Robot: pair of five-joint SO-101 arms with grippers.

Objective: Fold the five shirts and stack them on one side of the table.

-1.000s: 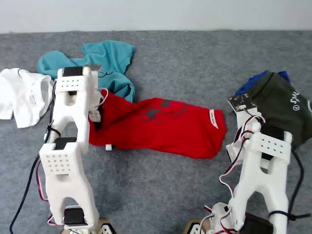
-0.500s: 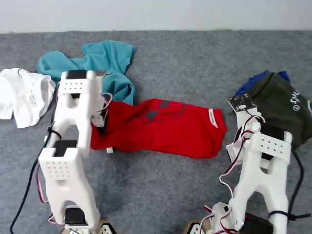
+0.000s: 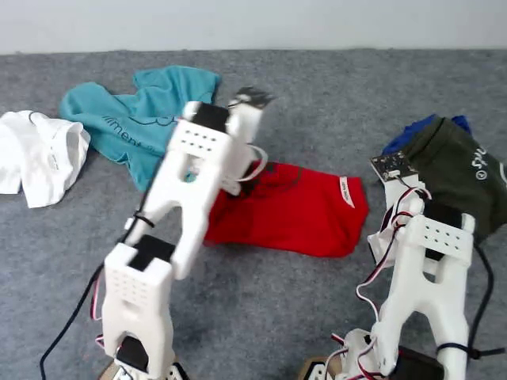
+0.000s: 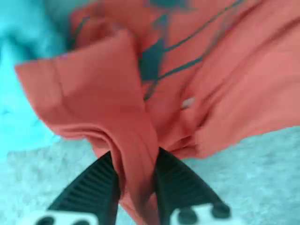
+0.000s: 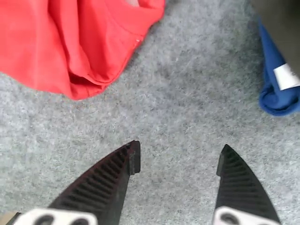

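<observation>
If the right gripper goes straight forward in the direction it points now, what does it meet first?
Most likely the bare grey table cover, in the gap between the red shirt and the blue shirt. The right gripper is open and holds nothing; depth is unclear.

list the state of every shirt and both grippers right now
red shirt, one end pinched up and doubled over the rest
teal shirt, unfolded, spread and crumpled
white shirt, unfolded, bunched
blue shirt, unfolded, mostly covered
dark green shirt, unfolded, heaped on the blue shirt
left gripper, shut on the red shirt
right gripper, open, empty
</observation>
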